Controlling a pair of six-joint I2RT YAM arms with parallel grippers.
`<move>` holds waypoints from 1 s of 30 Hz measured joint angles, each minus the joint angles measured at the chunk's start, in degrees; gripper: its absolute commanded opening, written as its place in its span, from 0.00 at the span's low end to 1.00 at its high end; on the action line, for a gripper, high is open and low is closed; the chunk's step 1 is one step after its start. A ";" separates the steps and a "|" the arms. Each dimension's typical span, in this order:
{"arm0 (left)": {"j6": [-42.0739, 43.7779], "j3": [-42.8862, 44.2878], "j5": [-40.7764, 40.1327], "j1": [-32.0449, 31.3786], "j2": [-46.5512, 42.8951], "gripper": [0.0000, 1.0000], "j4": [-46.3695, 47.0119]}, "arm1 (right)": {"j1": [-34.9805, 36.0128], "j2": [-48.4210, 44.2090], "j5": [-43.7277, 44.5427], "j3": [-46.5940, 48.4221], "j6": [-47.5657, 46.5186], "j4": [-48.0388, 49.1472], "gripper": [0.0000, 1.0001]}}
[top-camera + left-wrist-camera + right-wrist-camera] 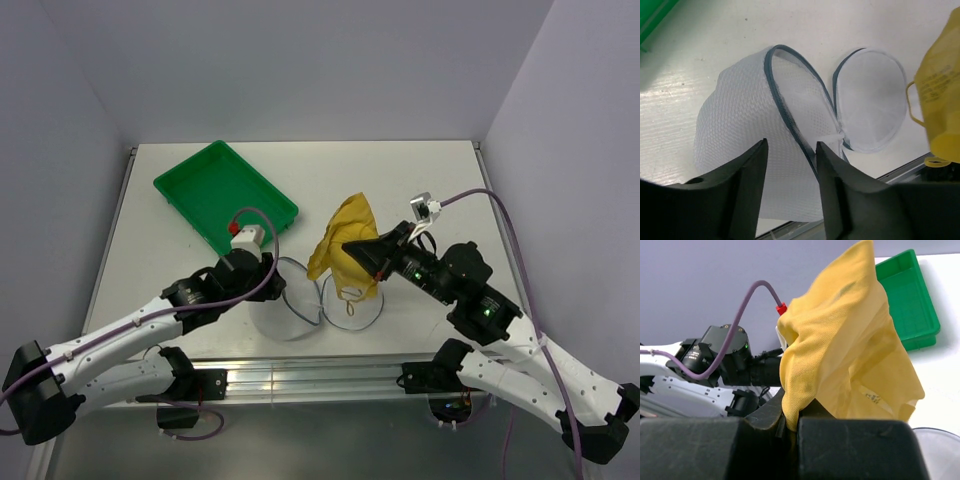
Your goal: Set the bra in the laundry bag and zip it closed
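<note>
Bra [350, 222] hangs clamped in the right tool [358, 252] above the unzipped laundry bag [740, 125] on the counter [420, 180], while the left tool [791, 146], fingers parted, straddles its rim, probably to steady it.

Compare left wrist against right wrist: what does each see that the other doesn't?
Left wrist only: the laundry bag unzipped, the left gripper open over its zipper rim. Right wrist only: the right gripper shut on the bra, the left arm behind. Both: the bra, part of the green tray, and likely the bag's round flap, a mere sliver in right wrist.
</note>
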 measured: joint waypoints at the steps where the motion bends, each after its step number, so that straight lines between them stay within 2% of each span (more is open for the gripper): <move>1: -0.11 -0.02 0.04 0.00 0.15 0.41 0.26 | 0.00 0.09 0.28 -0.33 0.57 0.15 0.00; 2: -0.33 -0.02 0.13 0.00 0.13 0.25 0.81 | 0.00 0.37 0.52 -0.76 1.22 0.72 0.00; 3: -0.55 -0.02 0.17 -0.02 0.13 0.18 1.42 | 0.00 0.68 0.66 -1.25 1.84 1.20 0.00; 4: -0.57 -0.02 0.20 -0.02 0.13 0.01 1.99 | 0.00 1.11 0.70 -1.79 2.75 1.97 0.00; 10: -0.85 -1.22 0.28 -0.04 -1.03 0.00 4.98 | 0.00 5.03 -0.11 -5.73 8.83 8.85 0.00; 22: -4.24 -11.58 1.22 -0.04 -12.68 0.00 12.37 | 3.10 14.82 -0.33 -15.65 19.61 27.56 0.00; 30: -4.83 -13.70 2.67 -0.04 -14.21 0.00 15.67 | 4.83 28.28 0.50 -19.61 23.58 37.86 0.00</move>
